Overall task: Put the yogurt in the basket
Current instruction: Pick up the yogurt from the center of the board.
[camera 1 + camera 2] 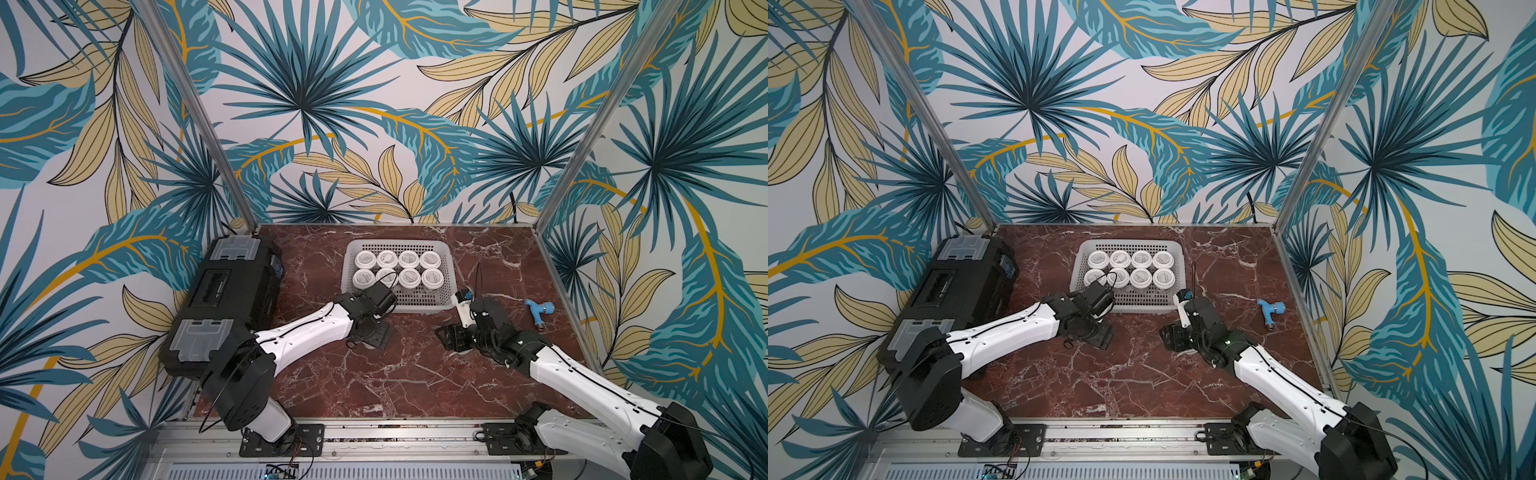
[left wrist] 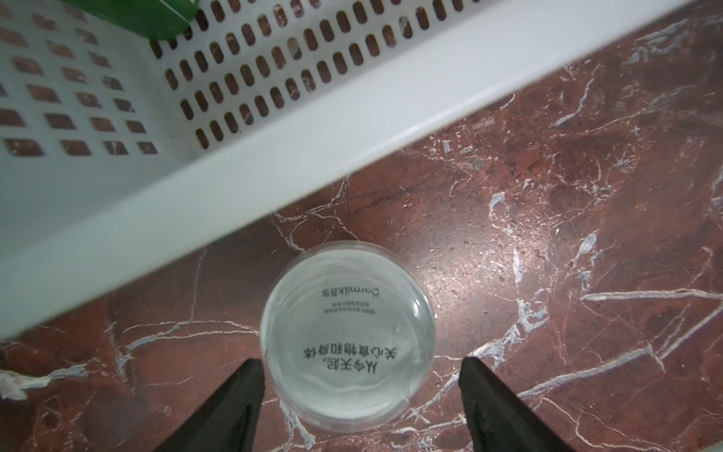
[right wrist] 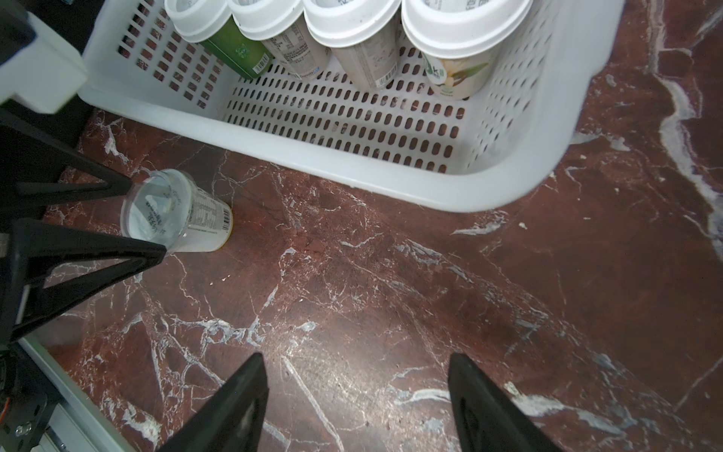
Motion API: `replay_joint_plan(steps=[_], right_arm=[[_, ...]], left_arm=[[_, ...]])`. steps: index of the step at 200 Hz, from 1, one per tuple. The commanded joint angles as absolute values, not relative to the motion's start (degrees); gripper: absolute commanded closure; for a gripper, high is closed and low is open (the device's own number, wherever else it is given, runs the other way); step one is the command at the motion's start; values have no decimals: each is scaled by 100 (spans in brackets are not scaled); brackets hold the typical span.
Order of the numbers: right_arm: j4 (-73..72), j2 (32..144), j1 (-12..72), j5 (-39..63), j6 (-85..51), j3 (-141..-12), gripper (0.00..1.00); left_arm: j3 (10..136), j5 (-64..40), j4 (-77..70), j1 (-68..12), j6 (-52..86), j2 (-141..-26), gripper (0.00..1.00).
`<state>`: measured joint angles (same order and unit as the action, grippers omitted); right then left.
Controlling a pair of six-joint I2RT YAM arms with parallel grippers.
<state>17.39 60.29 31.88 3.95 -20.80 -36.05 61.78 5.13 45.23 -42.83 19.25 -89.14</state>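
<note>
Left gripper (image 2: 362,361): wide, astride 9th cup (image 2: 347,313), grasping step.
Right gripper (image 3: 357,356): wide, empty.
Basket (image 2: 274,156): holds 8 (next: pinch, lift it in).

Loose yogurt cup (image 2: 347,336) hidden behind L arm (image 1: 307,328) in both top views; basket (image 2: 274,168) & L fingers (image 2: 231,411) cut off at wrist-view edge.

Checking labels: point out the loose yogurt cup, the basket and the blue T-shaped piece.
loose yogurt cup (image 2: 347,336), left wrist view, lid centre.
basket (image 2: 274,168), left wrist view, rim.
blue T-shaped piece (image 1: 539,313), a top view, middle.
</note>
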Motion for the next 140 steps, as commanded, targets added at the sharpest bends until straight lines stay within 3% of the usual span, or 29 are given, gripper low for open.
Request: replay_joint_plan(steps=[1, 140], right_arm=[[1688, 6022, 3201, 448, -1995, -3691, 22], [1705, 6007, 3209, 474, -1986, -3696, 23]], left_arm=[[6338, 561, 4457, -4246, 1872, -8961, 19], [6322, 567, 4322, -4211, 1838, -9053, 24]])
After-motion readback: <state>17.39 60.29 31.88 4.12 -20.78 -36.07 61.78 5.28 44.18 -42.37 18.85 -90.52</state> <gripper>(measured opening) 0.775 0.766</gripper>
